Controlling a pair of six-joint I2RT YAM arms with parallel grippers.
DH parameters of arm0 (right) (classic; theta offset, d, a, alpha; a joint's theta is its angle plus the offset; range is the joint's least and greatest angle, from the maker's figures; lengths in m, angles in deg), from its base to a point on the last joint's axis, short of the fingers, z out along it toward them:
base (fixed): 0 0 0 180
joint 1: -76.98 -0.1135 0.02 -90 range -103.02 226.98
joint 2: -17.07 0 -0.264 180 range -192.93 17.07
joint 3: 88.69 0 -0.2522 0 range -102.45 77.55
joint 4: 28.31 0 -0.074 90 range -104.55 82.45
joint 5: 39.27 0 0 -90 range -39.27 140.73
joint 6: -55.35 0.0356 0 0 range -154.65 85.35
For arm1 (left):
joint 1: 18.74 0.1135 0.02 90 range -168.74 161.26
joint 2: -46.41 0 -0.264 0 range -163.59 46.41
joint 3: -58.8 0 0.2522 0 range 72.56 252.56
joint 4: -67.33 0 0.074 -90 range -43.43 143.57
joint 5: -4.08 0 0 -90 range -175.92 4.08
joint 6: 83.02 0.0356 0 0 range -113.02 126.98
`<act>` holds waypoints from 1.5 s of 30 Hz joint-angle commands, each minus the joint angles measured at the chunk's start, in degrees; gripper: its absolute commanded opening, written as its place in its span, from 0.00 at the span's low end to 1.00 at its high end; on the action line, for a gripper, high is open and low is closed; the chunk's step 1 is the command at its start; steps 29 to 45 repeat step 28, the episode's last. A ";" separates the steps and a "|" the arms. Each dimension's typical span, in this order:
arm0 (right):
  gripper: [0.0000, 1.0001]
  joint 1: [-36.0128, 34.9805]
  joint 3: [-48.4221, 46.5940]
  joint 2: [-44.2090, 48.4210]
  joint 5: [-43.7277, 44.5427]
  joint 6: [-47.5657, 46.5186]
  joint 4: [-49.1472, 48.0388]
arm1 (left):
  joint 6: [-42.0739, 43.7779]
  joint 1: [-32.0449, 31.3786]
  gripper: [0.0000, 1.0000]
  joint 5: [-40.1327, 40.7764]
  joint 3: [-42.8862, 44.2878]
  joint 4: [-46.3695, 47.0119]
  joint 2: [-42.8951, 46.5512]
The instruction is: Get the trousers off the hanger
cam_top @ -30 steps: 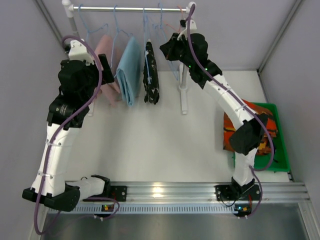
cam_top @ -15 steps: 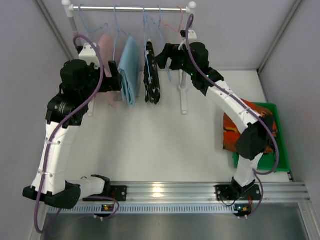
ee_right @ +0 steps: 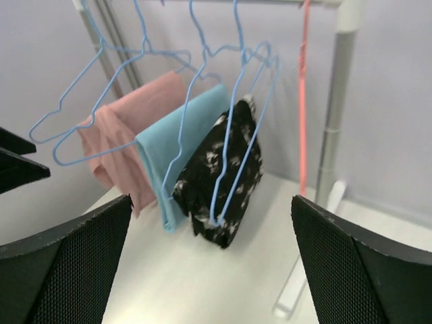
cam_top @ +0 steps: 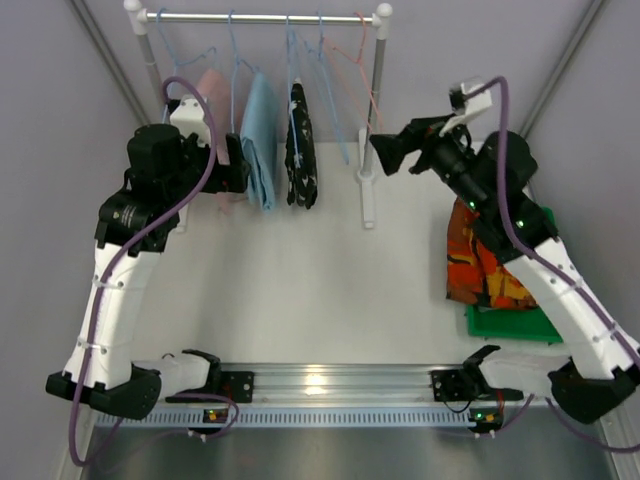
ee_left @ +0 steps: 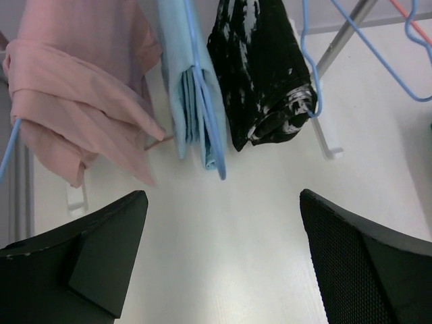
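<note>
1. Green plastic bin [cam_top: 512,325], right side of table: holds the bright orange-red black-patterned trousers [cam_top: 478,262], which overhang its left rim.
2. Left gripper [ee_left: 223,197]: jaws apart, empty, near the pink garment [ee_left: 81,101].
3. Right gripper [ee_right: 210,200]: jaws apart, empty.

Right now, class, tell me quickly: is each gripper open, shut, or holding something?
Left gripper: open, holding nothing.
Right gripper: open, holding nothing.

Orange-red, black-patterned trousers [cam_top: 476,262]
</note>
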 commanded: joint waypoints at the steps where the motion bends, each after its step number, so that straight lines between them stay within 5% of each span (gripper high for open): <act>1: 0.99 0.10 8.24 8.65 4.39 -6.47 4.69 | 2.47 0.32 0.99 4.10 -1.95 1.31 2.84; 7: 0.99 10.36 24.25 25.53 6.24 -9.65 6.54 | 5.29 0.41 0.99 9.28 -6.52 2.90 8.47; 17: 0.99 22.25 33.16 38.99 2.72 -9.38 5.93 | 4.95 0.32 0.99 10.95 -11.71 4.39 12.16; 45: 1.00 23.22 34.91 41.46 2.46 -9.47 7.33 | 5.12 0.41 0.99 10.87 -10.92 4.83 12.08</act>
